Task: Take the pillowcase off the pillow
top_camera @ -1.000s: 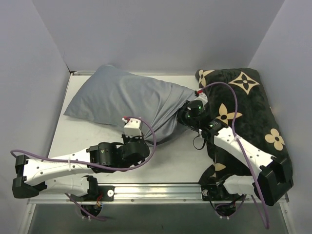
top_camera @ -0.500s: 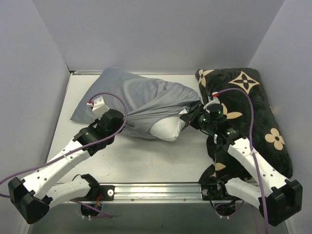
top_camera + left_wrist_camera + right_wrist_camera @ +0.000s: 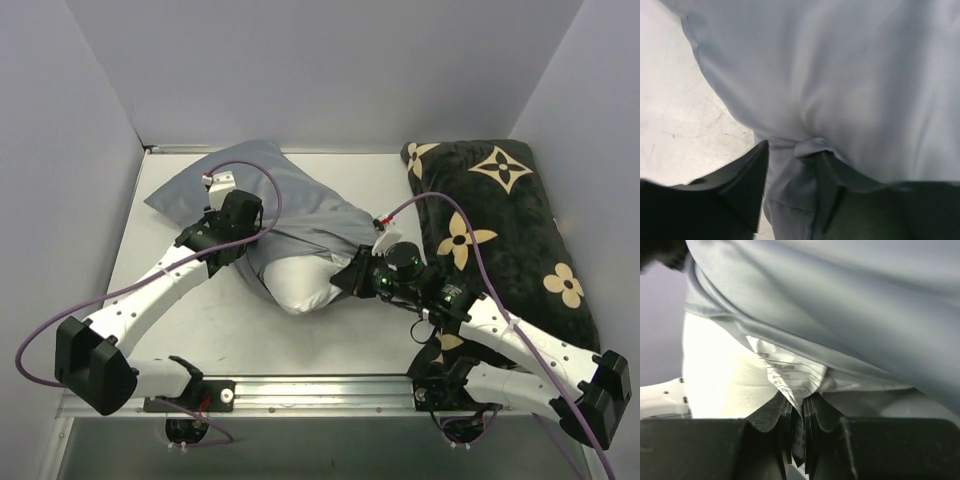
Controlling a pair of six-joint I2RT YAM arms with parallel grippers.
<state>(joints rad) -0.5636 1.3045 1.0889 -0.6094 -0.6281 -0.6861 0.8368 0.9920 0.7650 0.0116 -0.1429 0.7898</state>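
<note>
Over the last second my left arm had swung away from the near edge toward the far-left of the worktop (image 3: 330,335). My right gripper (image 3: 797,440) had drawn nearer, baring more of the plump white pillow (image 3: 295,285). It was clamped tight on the pillow by its white printed label (image 3: 785,372). My left gripper (image 3: 790,172) stood partly open astride a pucker of the plain blue-grey fabric pillowcase (image 3: 300,205). Both lay mid-worktop, with the long axis running from the far-left corner toward the near edge and the bare end nearest.
</note>
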